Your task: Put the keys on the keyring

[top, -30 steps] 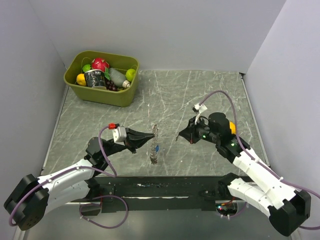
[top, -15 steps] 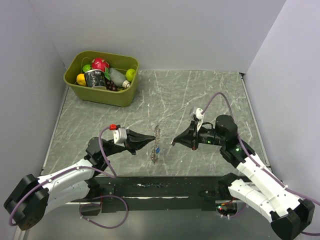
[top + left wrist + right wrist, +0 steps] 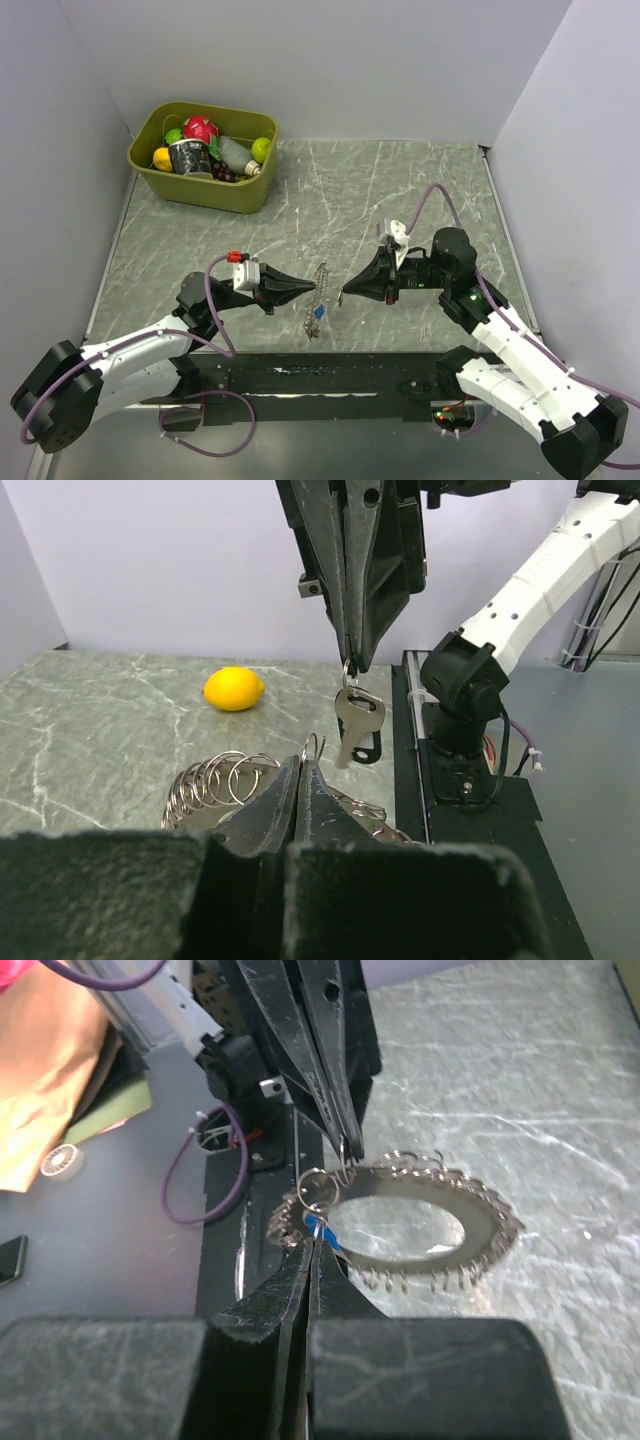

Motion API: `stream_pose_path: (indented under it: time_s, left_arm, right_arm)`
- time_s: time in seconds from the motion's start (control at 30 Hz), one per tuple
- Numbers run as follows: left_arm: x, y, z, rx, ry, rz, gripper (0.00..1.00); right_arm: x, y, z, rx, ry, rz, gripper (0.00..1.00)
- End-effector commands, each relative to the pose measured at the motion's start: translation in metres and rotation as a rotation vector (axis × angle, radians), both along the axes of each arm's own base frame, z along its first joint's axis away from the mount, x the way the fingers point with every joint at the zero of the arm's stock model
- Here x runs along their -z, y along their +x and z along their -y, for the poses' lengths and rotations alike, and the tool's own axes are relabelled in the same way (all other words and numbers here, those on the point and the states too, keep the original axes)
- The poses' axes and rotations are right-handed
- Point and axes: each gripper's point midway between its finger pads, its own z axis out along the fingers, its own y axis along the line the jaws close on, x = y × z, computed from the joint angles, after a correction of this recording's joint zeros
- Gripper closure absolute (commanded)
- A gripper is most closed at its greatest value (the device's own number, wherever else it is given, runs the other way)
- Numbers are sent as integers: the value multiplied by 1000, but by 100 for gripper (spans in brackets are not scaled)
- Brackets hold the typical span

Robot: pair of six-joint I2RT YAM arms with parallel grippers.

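The keyring (image 3: 320,272) is a flat metal oval (image 3: 480,1215) edged with many small wire rings (image 3: 215,780), held tilted over the grey table. My left gripper (image 3: 310,286) is shut on one small ring (image 3: 315,745) at its near end. My right gripper (image 3: 344,294) faces it, tips a short gap apart, and is shut on a little loop from which a silver key (image 3: 354,712) hangs. In the right wrist view a blue key head (image 3: 322,1228) and a small ring (image 3: 316,1188) sit right at my right gripper's tips (image 3: 316,1238). The blue key (image 3: 317,312) also shows below the tips.
A green bin (image 3: 203,158) of fruit and a can stands at the back left. A lemon (image 3: 234,688) lies on the table behind the right arm. The black base strip (image 3: 320,375) runs along the near edge. Walls close in on three sides.
My right gripper has moved left and higher, closing toward the left gripper's tip. The left gripper has edged right with the keyring. Both stayed shut.
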Motion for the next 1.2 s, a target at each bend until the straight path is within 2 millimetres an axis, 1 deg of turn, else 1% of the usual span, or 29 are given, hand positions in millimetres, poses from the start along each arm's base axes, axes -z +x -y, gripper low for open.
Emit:
stream_pose_path:
  time_s: [0.0, 0.47, 0.57, 0.77, 0.87, 0.97, 1.17]
  left_arm:
    - [-38, -9, 2, 40, -82, 130, 99]
    - [-39, -12, 3, 44, -73, 139, 99]
    - [-38, -12, 3, 42, -71, 145, 99]
    - [-37, -13, 5, 52, -66, 143, 99]
    - [-35, -13, 6, 55, -60, 138, 99]
    - [-35, -13, 7, 56, -59, 140, 99]
    - [-35, -13, 7, 54, -56, 140, 99]
  right_arm:
    - [-23, -5, -5, -57, 65, 65, 100]
    - [-27, -2, -10, -69, 81, 24, 100]
    - [-25, -3, -12, -82, 84, 3, 100]
    - [-22, 3, -19, -71, 69, -17, 100]
    - [-21, 3, -23, -79, 61, -28, 100]
    - [-21, -1, -26, -102, 61, -32, 100]
    - [-20, 0, -29, -100, 56, -37, 100]
